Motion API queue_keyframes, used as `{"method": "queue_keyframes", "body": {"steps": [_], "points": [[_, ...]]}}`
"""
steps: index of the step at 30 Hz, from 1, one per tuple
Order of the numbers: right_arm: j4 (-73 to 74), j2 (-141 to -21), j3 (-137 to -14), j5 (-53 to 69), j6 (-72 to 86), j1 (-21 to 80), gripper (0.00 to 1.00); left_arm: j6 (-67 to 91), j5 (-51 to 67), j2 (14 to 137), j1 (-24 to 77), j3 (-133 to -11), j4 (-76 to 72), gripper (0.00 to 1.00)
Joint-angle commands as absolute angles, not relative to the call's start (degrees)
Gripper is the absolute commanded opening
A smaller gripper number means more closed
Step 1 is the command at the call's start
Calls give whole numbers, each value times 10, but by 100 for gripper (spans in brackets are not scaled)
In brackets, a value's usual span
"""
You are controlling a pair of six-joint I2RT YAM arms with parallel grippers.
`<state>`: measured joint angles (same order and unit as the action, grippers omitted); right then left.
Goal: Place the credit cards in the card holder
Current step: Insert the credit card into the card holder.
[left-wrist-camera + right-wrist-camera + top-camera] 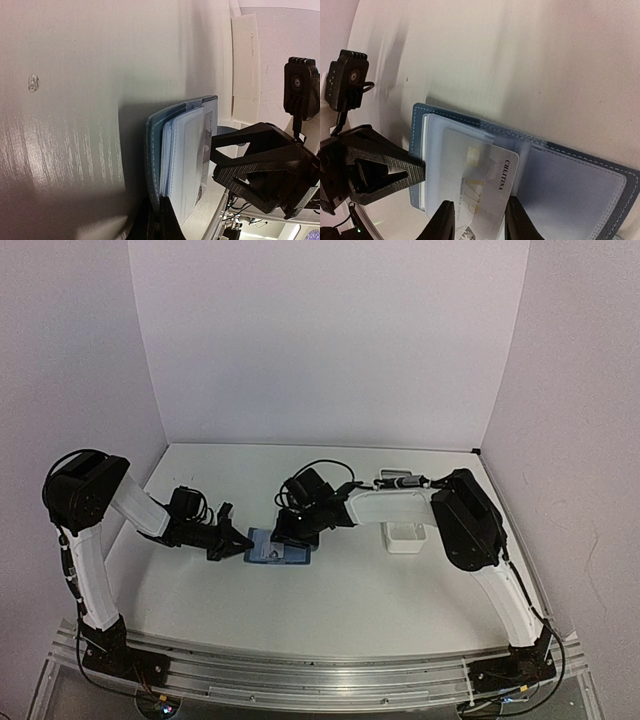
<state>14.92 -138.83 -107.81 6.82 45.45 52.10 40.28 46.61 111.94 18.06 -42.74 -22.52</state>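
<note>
The dark-blue card holder lies open on the table, its pale pocket pages showing in the right wrist view and edge-on in the left wrist view. My left gripper is shut on the holder's left edge; it also shows in the right wrist view. My right gripper is over the holder, its fingers on either side of a silver credit card marked "CHILITINA VIP". The card's far end lies under a clear pocket page. My right gripper is closing on the card's near end.
A long white tray stands right of the holder, under the right arm; it also shows in the left wrist view. White walls close the table at the back and sides.
</note>
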Motion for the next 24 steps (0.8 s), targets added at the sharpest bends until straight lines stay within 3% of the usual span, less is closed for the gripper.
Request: {"method": "queue_keyframes", "body": {"steps": [1,6,24], "points": [[156,-1414,-1110,81,456,533,25,386,412,1130,183,-419,-176,0],[145,-1428,-1119,94,474,541,25,388,416,1130,183,-418,-180,0],[123,-1429,-1149,159,513,565,44,428,431,1127,185,-413,-226,0]]}}
